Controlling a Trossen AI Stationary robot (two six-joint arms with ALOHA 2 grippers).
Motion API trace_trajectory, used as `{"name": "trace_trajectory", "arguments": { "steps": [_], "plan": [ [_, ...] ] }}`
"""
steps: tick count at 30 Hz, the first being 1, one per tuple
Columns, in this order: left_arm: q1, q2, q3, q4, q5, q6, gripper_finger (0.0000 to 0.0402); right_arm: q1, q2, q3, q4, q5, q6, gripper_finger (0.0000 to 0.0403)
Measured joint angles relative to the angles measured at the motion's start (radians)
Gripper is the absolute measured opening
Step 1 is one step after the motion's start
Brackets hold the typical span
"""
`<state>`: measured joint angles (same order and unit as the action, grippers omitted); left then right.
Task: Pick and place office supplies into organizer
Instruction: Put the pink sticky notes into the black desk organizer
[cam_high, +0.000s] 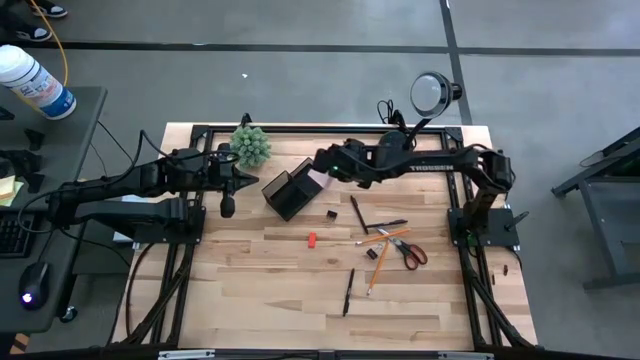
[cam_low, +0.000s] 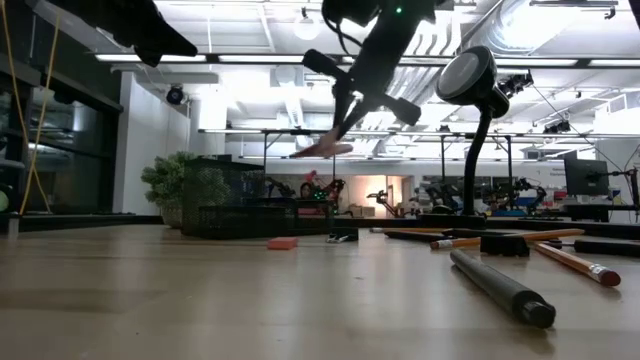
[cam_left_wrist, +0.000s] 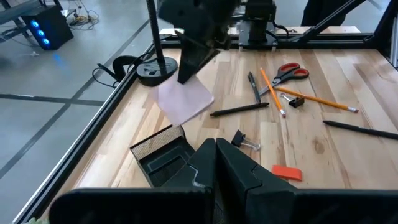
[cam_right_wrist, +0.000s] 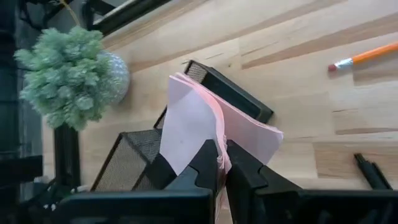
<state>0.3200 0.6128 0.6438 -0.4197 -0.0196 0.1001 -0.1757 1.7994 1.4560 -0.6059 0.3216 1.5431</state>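
Right gripper (cam_right_wrist: 221, 163), fingers pinched shut on the thin pink sticky-note pad (cam_right_wrist: 205, 127), hangs above the black mesh organizer box (cam_right_wrist: 134, 163) (left gripper (cam_left_wrist: 217, 163) shut, empty); centre over a compartment before lowering.

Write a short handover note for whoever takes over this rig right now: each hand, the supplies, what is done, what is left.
Right hand: shut on the pink sticky-note pad, held in the air above the organizer.
Left hand: shut, holding nothing, waiting beside the organizer.
Done: pad lifted; not yet placed.
Left on the table: scissors, pencils, pens, red-orange block, binder clip.
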Motion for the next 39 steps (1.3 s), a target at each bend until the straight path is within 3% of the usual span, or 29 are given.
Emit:
{"name": "trace_trajectory", "arguments": {
  "steps": [18, 39],
  "plan": [
    [0.000, 0.000, 0.000, 0.003, -0.018, 0.000, 0.0001, -0.048, 0.178, 0.121, 0.006, -0.051, 0.024, 0.0006],
    [0.000, 0.000, 0.000, 0.001, -0.018, 0.006, 0.0001, -0.050, 0.219, 0.120, 0.076, -0.046, 0.051, 0.0013]
  ]
}}
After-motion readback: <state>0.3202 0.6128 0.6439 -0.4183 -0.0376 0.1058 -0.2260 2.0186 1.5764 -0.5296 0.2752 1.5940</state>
